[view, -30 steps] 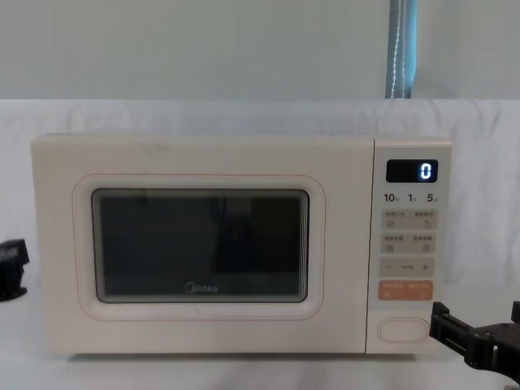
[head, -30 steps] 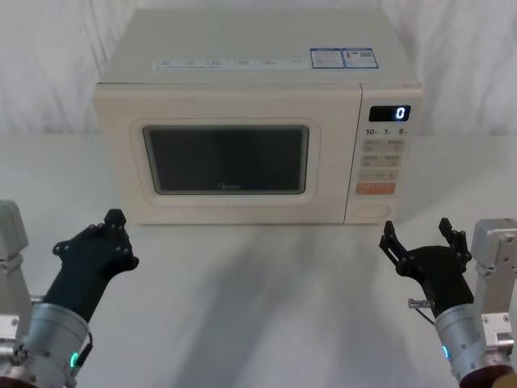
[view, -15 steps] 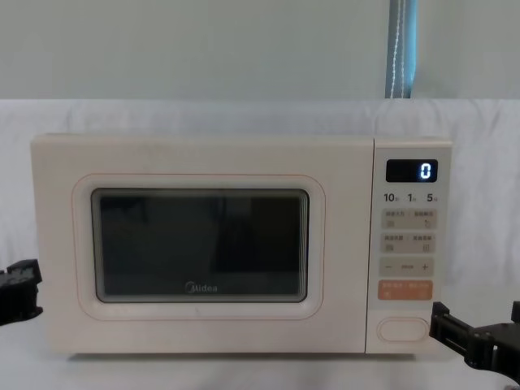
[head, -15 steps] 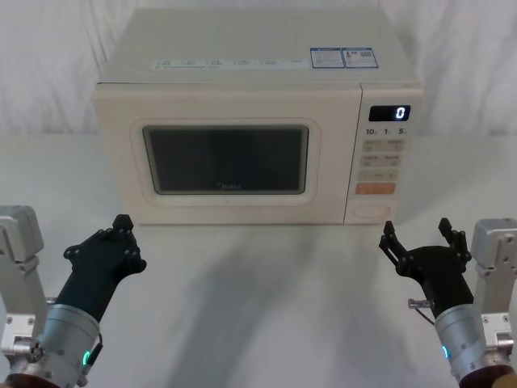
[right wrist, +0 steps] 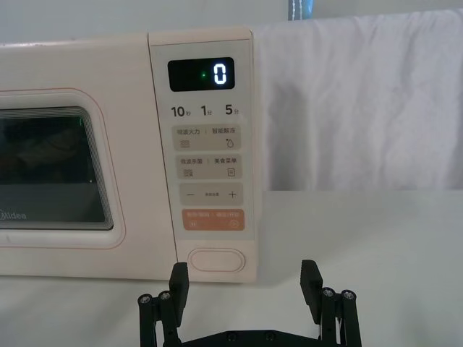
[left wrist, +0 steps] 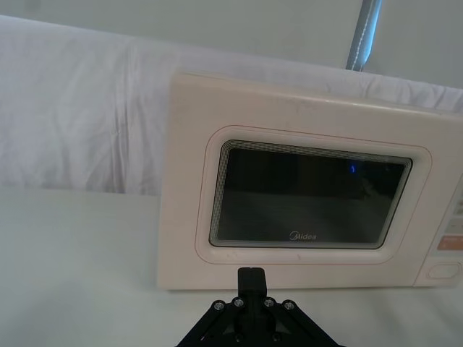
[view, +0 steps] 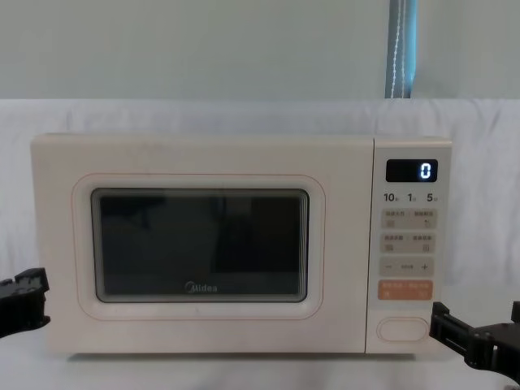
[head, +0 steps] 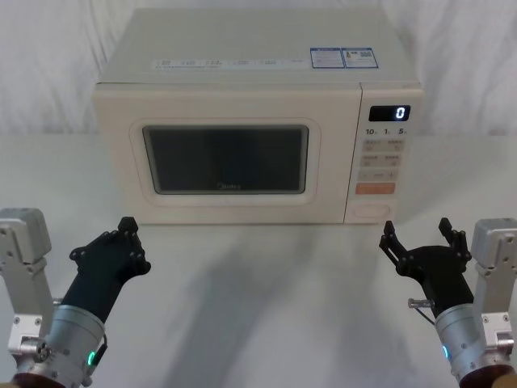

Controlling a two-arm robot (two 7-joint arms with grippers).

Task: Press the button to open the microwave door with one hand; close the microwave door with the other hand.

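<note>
White cloth drapes the table point(head: 266, 283) and backdrop. From the head view, I see the microwave point(head: 242, 73), its door point(head: 226, 158) shut; the right gripper point(head: 424, 242), fingers spread, sits nearer the button point(head: 371, 212), ahead and slightly left. On my right wrist feed, the button lies straight ahead. The left gripper point(head: 113, 246), fingers pressed together, has shifted inward.

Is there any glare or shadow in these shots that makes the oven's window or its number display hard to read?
Head view: the microwave door shows a dull grey sheen on its glass, and soft shadows lie on the table before it. Left wrist view: a small blue glint sits on the window. Right wrist view: the display reads a crisp 0. Chest view: the glass looks dark, with faint reflections.
</note>
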